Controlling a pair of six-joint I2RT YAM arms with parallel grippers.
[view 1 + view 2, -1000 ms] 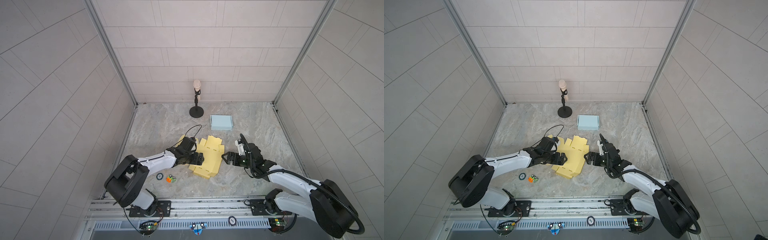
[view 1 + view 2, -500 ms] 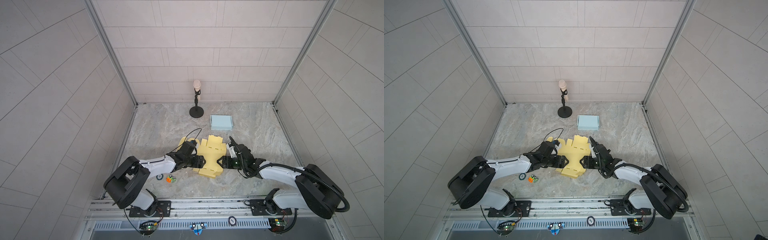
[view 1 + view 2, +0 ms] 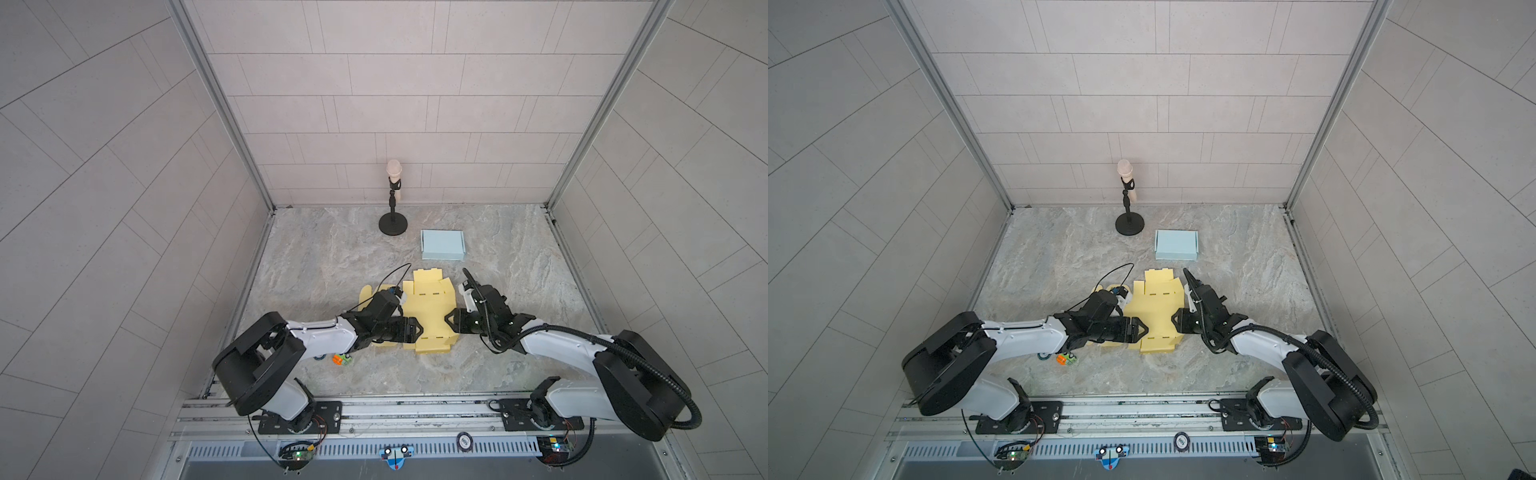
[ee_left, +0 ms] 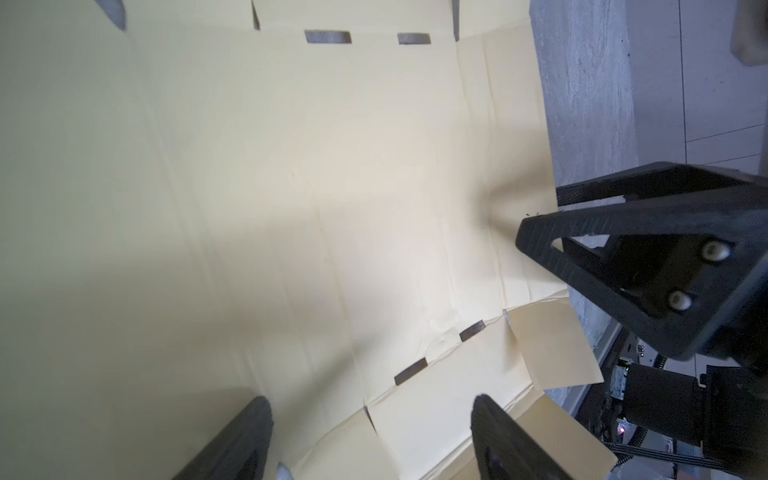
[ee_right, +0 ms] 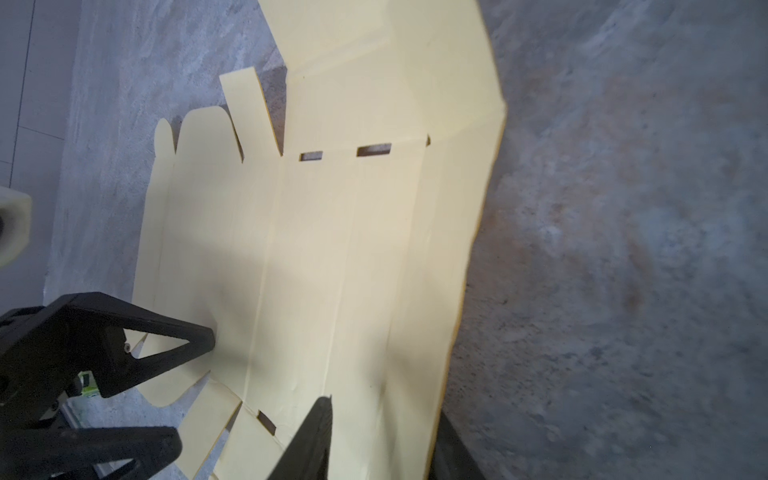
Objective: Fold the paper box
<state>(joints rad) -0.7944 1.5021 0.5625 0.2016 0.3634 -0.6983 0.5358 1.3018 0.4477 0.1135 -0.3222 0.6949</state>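
1. A flat yellow paper box sheet [image 3: 428, 316] lies unfolded on the grey stone-look table [image 3: 332, 257]. It sits right between the two sets of fingers.
2. The left fingers [image 3: 417, 328] reach in low at one side of the sheet. They are spread apart and hold nothing. In the left wrist view the sheet lies flat under them.
3. The right fingers [image 3: 449, 323] reach in from the other side, and their tips face the left fingers across the sheet.
4. In the right wrist view, one right finger is over the sheet and the other is at the sheet's outer edge. The edge is between them, and a gap shows there. It is too hard to tell if they pinch the paper.
5. The sheet has small slots cut in it, and its flaps stick out past the fingertips.
6. Far past both sets of fingers, near the back wall, stand a light blue folded paper box [image 3: 442, 244] and a pale microphone on a round black stand [image 3: 392, 199].
7. Behind the left fingers, next to that arm, lies a small orange and green thing [image 3: 341, 359].
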